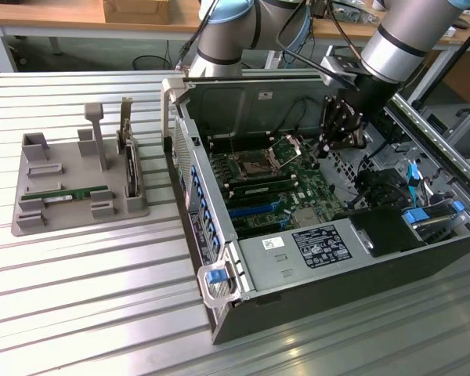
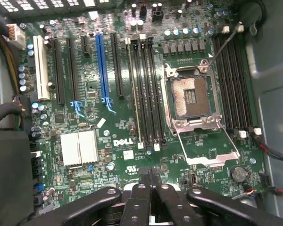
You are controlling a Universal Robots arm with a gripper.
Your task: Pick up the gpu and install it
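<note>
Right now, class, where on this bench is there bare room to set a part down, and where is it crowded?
Bare: the ribbed table in front of the grey holder tray, and the strip between tray and computer case. Crowded: the tray, with the gpu standing in it, and the motherboard under the gripper.

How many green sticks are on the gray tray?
1. One memory stick sits on the gray tray; the gpu stands on edge toward the exterior view's right. None looks hidden.
</note>
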